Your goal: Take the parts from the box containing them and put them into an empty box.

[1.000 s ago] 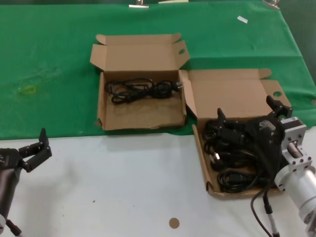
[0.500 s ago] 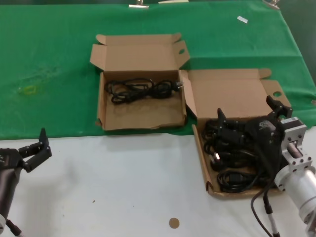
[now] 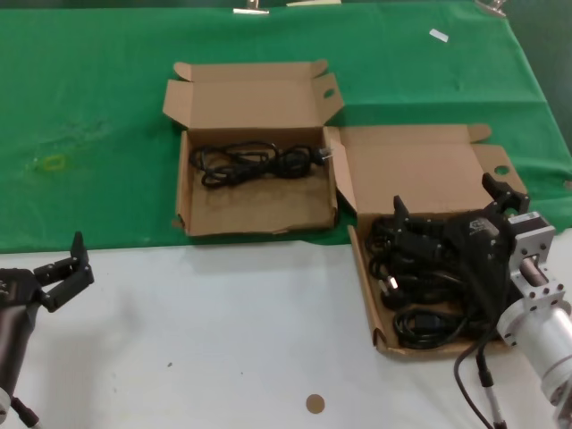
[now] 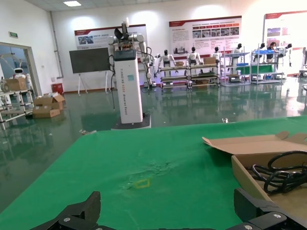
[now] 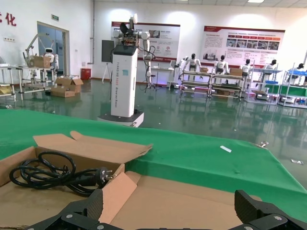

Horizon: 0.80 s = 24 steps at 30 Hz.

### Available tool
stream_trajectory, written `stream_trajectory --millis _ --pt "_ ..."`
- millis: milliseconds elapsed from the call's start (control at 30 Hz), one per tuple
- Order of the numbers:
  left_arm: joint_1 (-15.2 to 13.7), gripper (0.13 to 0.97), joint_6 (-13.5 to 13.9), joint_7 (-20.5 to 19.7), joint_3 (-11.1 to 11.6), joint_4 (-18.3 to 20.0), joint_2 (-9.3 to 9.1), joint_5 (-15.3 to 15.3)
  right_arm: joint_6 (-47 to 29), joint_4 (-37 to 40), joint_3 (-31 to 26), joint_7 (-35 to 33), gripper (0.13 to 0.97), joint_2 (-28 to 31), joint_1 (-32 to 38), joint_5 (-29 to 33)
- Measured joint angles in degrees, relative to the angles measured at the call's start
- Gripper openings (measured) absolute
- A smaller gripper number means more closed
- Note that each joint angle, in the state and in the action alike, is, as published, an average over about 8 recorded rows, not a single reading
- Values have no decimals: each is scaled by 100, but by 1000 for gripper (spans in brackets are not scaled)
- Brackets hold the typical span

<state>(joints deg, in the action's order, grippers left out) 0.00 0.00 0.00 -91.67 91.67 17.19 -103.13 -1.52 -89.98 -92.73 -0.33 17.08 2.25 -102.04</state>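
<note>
Right gripper (image 3: 444,217), fingers spread wide, poised low over the coiled black power cords (image 3: 427,286) heaped in the longer cardboard mailer box (image 3: 365,268) at right, straddling the white table and green cloth (image 3: 89,98). Left gripper (image 3: 64,268), also open and holding nothing, parked at the table's near left edge. One cord bundle (image 3: 255,163) lying in the squarer box (image 3: 183,192), just beside the first.

A bright hall with a glossy green floor (image 4: 57,139), white walls hung with posters (image 5: 242,40), and shelving racks (image 4: 192,74).
</note>
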Motion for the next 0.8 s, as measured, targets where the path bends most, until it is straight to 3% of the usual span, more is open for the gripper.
stream_trajectory --millis 800 --pt "0 966 0 0 0 0 0 0 0 0 0 0 966 0 0 0"
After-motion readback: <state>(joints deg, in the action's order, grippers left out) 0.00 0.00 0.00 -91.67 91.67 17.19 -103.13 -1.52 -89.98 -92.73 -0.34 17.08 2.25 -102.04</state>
